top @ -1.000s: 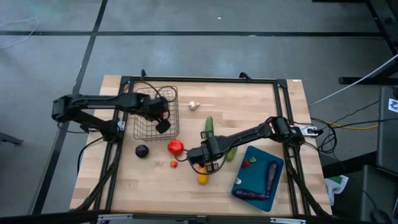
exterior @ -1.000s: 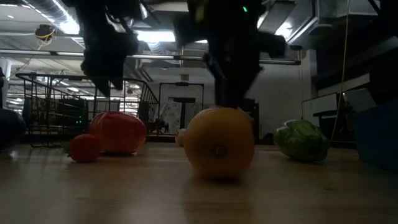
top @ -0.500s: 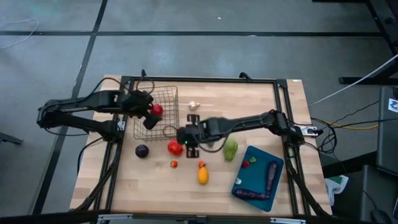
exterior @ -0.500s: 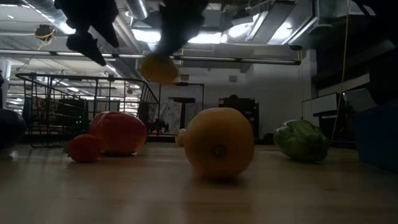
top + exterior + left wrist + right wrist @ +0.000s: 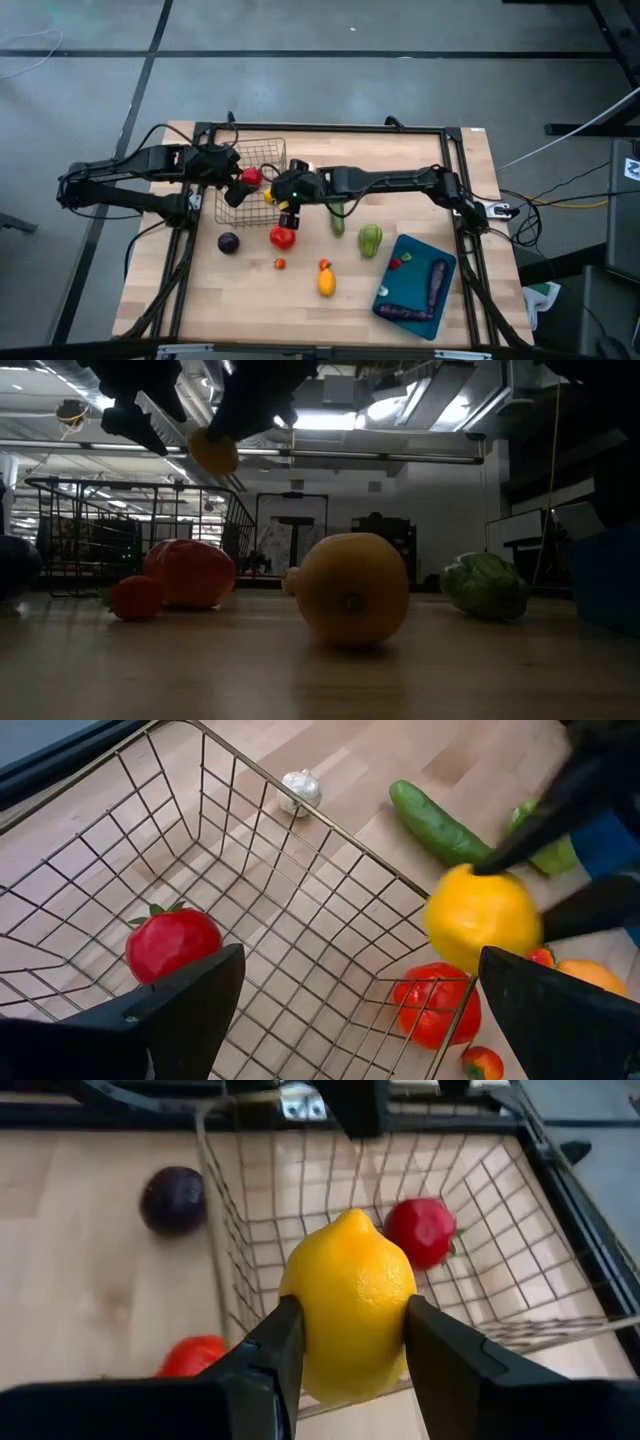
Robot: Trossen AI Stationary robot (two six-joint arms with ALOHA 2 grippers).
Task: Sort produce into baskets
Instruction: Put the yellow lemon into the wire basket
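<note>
My right gripper (image 5: 280,200) is shut on a yellow lemon (image 5: 350,1305), held in the air by the right wall of the silver wire basket (image 5: 268,152). In the low view the lemon (image 5: 213,452) hangs above the basket's rim. A red tomato (image 5: 172,942) lies on the basket's floor. My left gripper (image 5: 360,1020) stands open above the basket's left part, with nothing between its fingers. On the wood lie a big red tomato (image 5: 282,237), a purple fruit (image 5: 228,242), a cucumber (image 5: 338,215), a green pepper (image 5: 370,240) and an orange (image 5: 326,283). My right gripper pinches the lemon's two opposite sides (image 5: 300,1320) between its two fingers. The fingers (image 5: 445,1355) slant downward from the table's right side. The lemon is lifted clear of table and basket, and one pointed end (image 5: 350,1215) shows past the fingers.
The teal tray (image 5: 400,255) sits at the near right with a purple eggplant (image 5: 436,282) and small red pieces in it. White garlic (image 5: 300,788) lies beyond the basket's far right corner. A small red fruit (image 5: 279,264) lies near the front.
My right gripper has lifted the lemon off the table near the orange. It has carried it up and toward the far left, to the basket's right wall, and has tipped toward level. My left gripper has risen out of the basket and drawn back toward the left edge, uncovering the red tomato.
</note>
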